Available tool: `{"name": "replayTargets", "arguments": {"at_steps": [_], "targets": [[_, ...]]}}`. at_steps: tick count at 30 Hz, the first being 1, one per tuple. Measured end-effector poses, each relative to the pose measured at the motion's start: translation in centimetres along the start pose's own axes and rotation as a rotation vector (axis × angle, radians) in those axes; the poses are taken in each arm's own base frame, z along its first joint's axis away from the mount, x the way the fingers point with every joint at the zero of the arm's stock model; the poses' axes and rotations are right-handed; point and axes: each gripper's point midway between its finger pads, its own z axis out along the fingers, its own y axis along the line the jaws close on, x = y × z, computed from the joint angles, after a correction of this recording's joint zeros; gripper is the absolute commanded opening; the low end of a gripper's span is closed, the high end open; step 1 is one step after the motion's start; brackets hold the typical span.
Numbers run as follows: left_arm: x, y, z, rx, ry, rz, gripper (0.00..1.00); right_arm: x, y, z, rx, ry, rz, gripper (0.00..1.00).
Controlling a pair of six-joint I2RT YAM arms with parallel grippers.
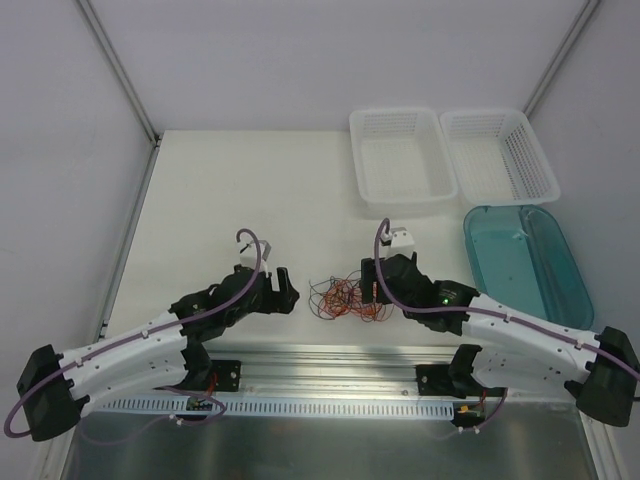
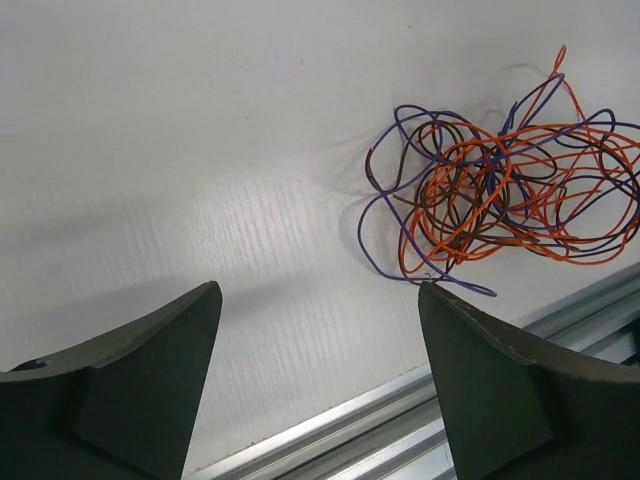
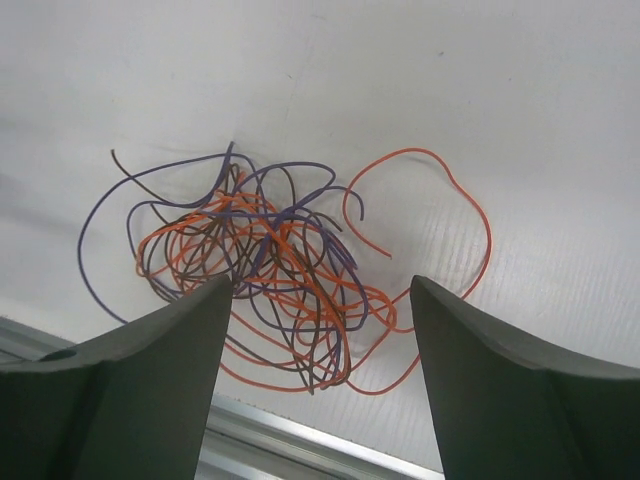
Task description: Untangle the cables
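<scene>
The cables (image 1: 345,297) lie in one tangled knot of thin orange, dark brown and purple wires on the white table, near its front edge, between the two arms. The left wrist view shows the knot (image 2: 500,185) at upper right, beyond my fingers. In the right wrist view the knot (image 3: 270,270) lies just ahead of and partly between my fingers. My left gripper (image 1: 290,292) is open and empty, left of the knot. My right gripper (image 1: 368,284) is open and empty, just right of and over the knot's edge.
Two white mesh baskets (image 1: 400,155) (image 1: 500,152) stand at the back right. A teal tray (image 1: 525,262) lies behind the right arm. A metal rail (image 1: 330,360) runs along the table's front edge, close in front of the knot.
</scene>
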Motion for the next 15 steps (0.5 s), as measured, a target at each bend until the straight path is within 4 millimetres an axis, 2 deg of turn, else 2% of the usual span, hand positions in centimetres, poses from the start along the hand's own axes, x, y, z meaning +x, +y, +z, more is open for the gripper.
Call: {"name": "replayTargets", "arguments": {"at_steps": [7,11,15], "targets": [[0.5,-2.3,1.3,0.012,0.115,-0.029,0.73,-2.1,1.2,-2.3,-0.097,-0.043,-0.006,0.77],[1.4,-3.4,2.6,0.01,0.172,-0.096,0.66,-1.9,1.5,-2.5,-0.115,-0.034,-0.02,0.79],[3.0,-3.5,3.9,-0.024,0.231,-0.144,0.58,-1.4,1.8,-2.3,-0.125,-0.013,-0.04,0.84]]}}
